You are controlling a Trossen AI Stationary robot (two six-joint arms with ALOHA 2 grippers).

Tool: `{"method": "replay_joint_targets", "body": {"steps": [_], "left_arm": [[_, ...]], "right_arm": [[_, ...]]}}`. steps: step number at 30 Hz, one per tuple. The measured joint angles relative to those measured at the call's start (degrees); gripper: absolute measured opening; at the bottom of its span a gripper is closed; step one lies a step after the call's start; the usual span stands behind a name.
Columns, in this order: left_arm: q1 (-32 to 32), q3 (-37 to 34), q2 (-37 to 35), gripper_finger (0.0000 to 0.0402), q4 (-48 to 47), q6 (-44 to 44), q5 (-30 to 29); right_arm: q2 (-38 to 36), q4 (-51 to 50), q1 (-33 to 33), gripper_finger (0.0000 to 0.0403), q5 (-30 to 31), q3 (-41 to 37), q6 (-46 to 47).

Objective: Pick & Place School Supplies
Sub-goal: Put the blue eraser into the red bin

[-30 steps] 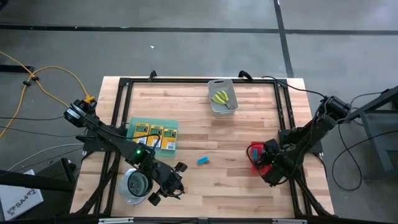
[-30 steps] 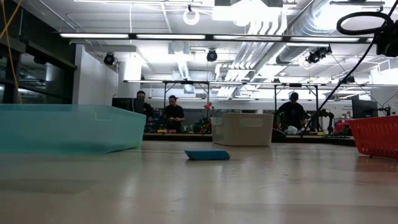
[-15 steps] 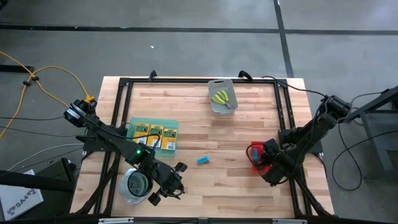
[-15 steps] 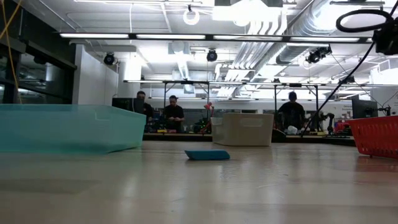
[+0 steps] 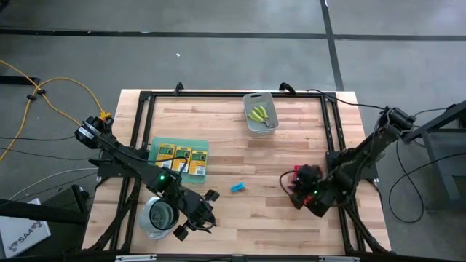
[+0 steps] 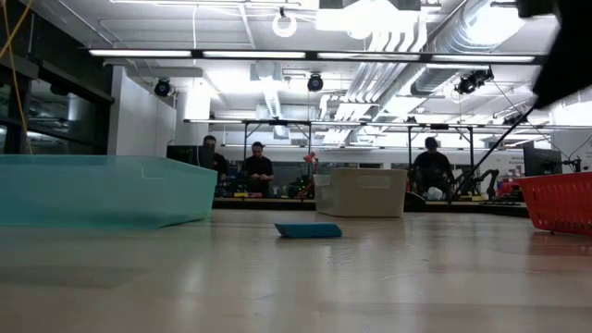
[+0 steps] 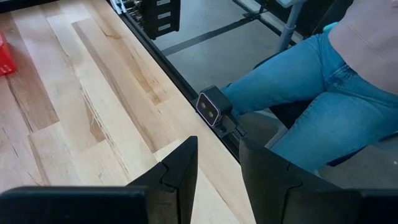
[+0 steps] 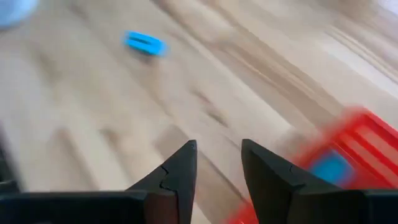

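Observation:
One light-blue block [image 5: 237, 188] lies flat on the bare wood near the table's middle; it also shows in the low view [image 6: 308, 230] and the right wrist view [image 8: 144, 43]. Another blue block [image 8: 329, 167] sits in the red tray [image 8: 351, 134]. Three crayon boxes [image 5: 179, 155] lie side by side in the green bin [image 5: 200, 172]. The yellow-green tools [image 5: 259, 114] rest in the grey bin [image 5: 250, 125]. My right gripper [image 5: 294, 186] is open beside the tray, to the right of the loose block. My left gripper [image 5: 202, 216] is open near the table's near edge.
A round metal cup [image 5: 157, 215] stands just left of my left gripper. The red tray [image 5: 298, 172] is mostly hidden under my right arm. A person in jeans [image 7: 311, 106] sits past the table's near edge. People stand in the room behind the table.
My right gripper has swung from over the red tray toward the table's left, in the direction of the loose blue block, moving fast enough to blur its wrist view. Its arm has shifted in the low view as well. The left arm and all objects stay put.

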Motion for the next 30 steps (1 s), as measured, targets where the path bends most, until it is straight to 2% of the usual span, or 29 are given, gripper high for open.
{"method": "replay_joint_targets", "body": {"steps": [6, 10, 16, 23, 28, 30], "left_arm": [[0.0, 0.0, 0.0, 0.0115, 0.0, 0.0, -1.5], [0.0, 0.0, 0.0, 0.0115, 0.0, -1.0, -5.9], [0.0, 0.0, 0.0, 0.0115, -0.8, -4.9, -12.2], [0.3, 0.0, 0.0, 0.0115, -0.6, -5.5, -12.6], [1.8, 0.0, 1.9, 0.0115, -0.1, -9.1, -17.6], [3.0, 0.0, 3.9, 0.0115, -0.5, -11.3, -17.7]], "right_arm": [[0.9, 19.1, -6.2, 0.0118, -0.7, 0.0, -26.2], [0.8, 22.1, -9.6, 0.0118, -1.6, 0.0, -35.4], [0.9, 19.5, -12.2, 0.0118, -1.7, 0.0, -36.8], [0.8, 20.4, -13.7, 0.0118, -2.2, 0.0, -37.1], [0.9, 21.6, -13.7, 0.0118, -3.8, 0.0, -37.0], [0.9, 21.5, -13.7, 0.0118, -3.7, 0.0, -37.1]]}}
